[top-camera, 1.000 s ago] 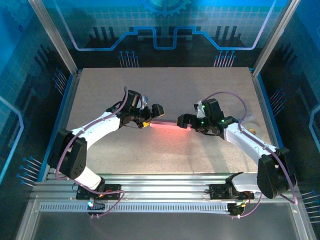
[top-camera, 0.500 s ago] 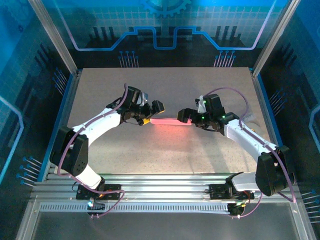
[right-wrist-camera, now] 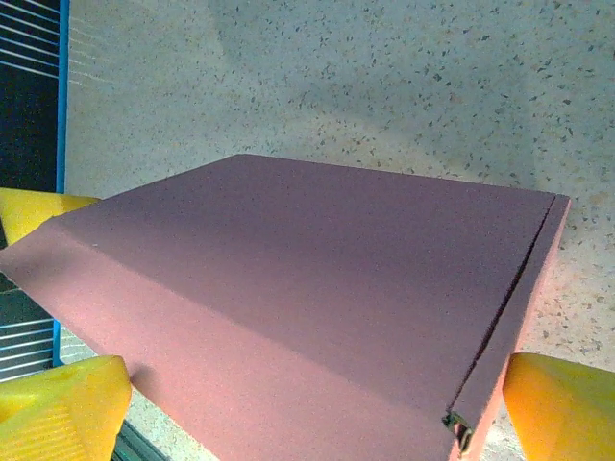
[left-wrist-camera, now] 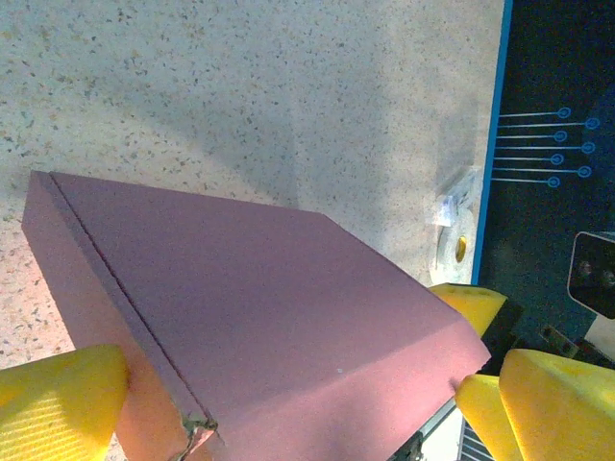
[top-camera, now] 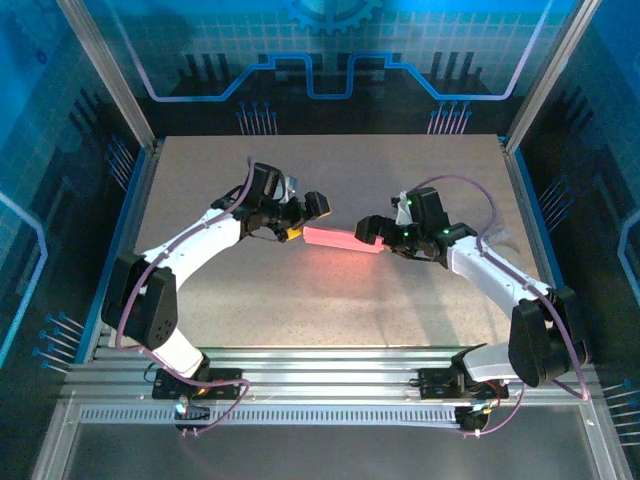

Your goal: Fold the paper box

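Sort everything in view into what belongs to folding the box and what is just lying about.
For the job:
- the paper box
- the left gripper and the right gripper, one at each end of it

Lying about:
- the small white tape roll, off to the side
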`<action>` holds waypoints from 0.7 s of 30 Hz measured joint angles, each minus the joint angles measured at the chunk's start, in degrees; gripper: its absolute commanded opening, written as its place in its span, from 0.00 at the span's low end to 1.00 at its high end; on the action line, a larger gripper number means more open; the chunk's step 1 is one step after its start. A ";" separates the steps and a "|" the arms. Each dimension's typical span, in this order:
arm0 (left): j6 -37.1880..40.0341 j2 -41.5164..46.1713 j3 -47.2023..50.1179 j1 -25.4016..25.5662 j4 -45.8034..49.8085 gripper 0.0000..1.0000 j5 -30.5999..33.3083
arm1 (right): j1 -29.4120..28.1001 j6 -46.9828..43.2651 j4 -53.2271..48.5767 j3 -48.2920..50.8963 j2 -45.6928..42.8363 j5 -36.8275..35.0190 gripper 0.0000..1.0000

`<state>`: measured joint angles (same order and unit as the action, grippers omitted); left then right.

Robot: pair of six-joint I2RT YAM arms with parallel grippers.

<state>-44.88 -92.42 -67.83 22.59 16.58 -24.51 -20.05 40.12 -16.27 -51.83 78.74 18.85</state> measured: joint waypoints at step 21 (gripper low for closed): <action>-0.20 -1.38 -1.46 -0.94 1.57 0.99 -0.02 | 0.79 1.09 0.50 -2.34 1.70 -0.02 1.00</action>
<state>-45.08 -93.80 -69.30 21.65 18.15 -24.53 -19.27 41.21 -15.77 -54.17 80.44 18.83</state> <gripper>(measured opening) 0.995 0.999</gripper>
